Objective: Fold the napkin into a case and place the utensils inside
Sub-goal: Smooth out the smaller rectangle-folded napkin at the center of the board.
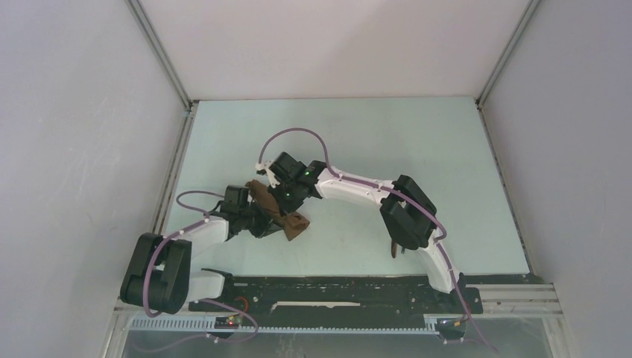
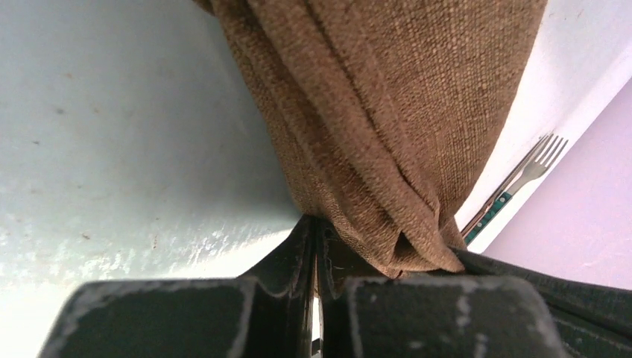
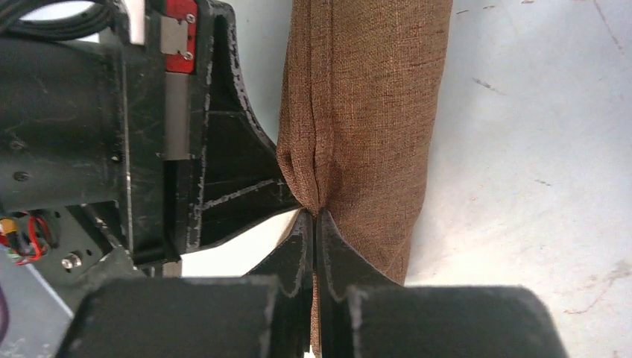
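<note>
Pale blue-green surface (image 1: 373, 134) enclosed by plain white walls (image 1: 335, 45), seen from above, with two white and black robot arms reaching in from the near edge. Both arms meet left of centre over the napkin (image 1: 296, 224), a brown woven cloth gathered into a long, narrow, layered bundle that lies at a slant between them.

Close up from the left wrist, the left fingers (image 2: 287, 257) are pressed almost together, with the end of the folded cloth pinched at their tips. Several folds of fabric stack up and run away from the camera. Behind the bundle, to the right, a silver fork (image 2: 533, 168) with a dark green handle lies along the far side of the surface, apart from the cloth.

Close up from the right wrist, the right fingers (image 3: 291, 253) are closed tight on a crease along the side of the bundle, and brown fabric shows in the slit between them. The left arm's black fingers touch the same bundle just beside that grip.

From above, a small brown-handled utensil (image 1: 393, 250) lies by the right arm's elbow, well apart from the napkin.
</note>
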Action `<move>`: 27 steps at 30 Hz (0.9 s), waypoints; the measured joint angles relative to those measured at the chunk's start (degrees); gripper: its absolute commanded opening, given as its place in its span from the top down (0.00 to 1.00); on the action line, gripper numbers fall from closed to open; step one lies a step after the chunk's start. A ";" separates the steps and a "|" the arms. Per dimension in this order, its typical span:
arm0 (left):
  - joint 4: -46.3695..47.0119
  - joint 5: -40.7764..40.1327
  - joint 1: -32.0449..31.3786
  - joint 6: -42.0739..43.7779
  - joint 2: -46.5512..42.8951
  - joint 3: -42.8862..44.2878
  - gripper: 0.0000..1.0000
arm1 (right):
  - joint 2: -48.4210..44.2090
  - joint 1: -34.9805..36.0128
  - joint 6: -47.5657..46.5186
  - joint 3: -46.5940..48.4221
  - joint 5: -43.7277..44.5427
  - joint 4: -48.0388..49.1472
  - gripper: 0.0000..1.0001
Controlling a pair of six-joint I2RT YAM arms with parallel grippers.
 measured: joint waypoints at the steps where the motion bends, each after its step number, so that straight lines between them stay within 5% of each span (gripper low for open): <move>1: 0.46 0.00 -0.17 -0.07 0.20 0.00 0.94 | 0.00 0.00 1.29 0.00 -0.37 0.09 1.00; 18: 1.29 -0.22 -0.57 -0.09 0.35 0.00 0.97 | 0.00 -0.57 20.33 -3.06 -1.27 3.74 1.00; 27: -4.59 -2.84 -0.57 1.73 -3.08 0.79 0.79 | 1.64 -1.70 25.00 -7.13 -1.84 9.68 1.00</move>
